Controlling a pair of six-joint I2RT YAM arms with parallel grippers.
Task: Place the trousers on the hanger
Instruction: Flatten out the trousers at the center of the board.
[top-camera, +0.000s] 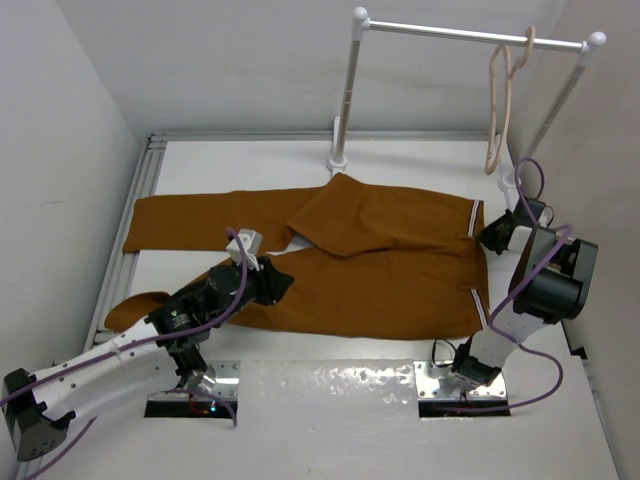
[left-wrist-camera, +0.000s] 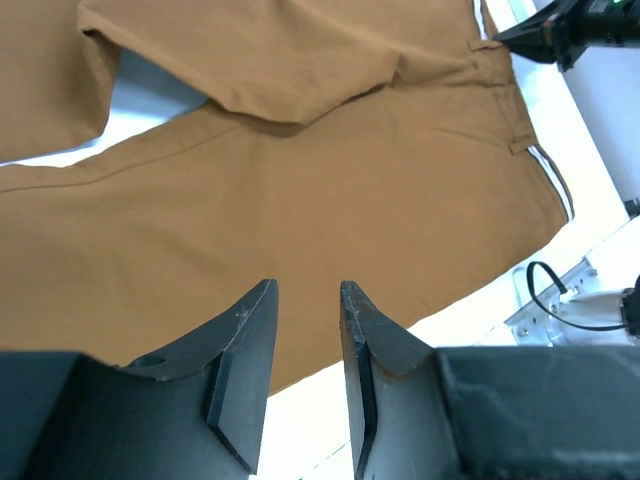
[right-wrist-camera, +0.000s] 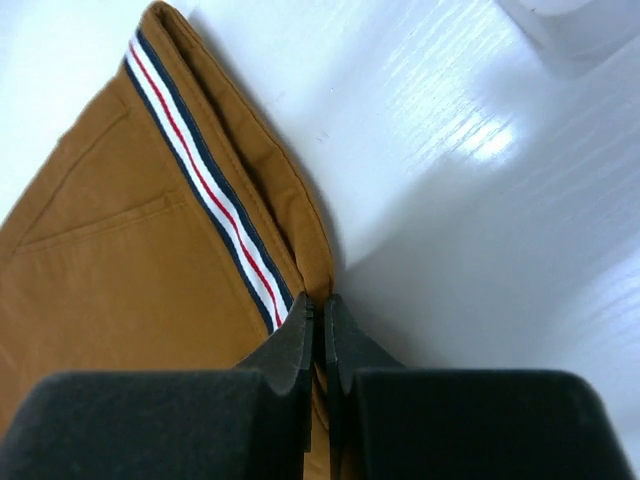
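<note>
Seen from above, the trousers (top-camera: 390, 270) lie flat across the middle of the table (top-camera: 300, 165) and the hanger (top-camera: 491, 140) hangs on the rail (top-camera: 470, 34) near the far right corner, while the wrist views show the right gripper (right-wrist-camera: 320, 302) clamped on the striped waistband and the left gripper (left-wrist-camera: 305, 292) narrowly parted above the cloth.

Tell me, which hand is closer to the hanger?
Right. The right hand pinches the trousers at the waistband, close below the hanger on the rail; the left hand hovers over a leg, far off.

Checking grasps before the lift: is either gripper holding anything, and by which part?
The right gripper pinches the trousers at the striped waistband edge; the left gripper is open, holding nothing.
</note>
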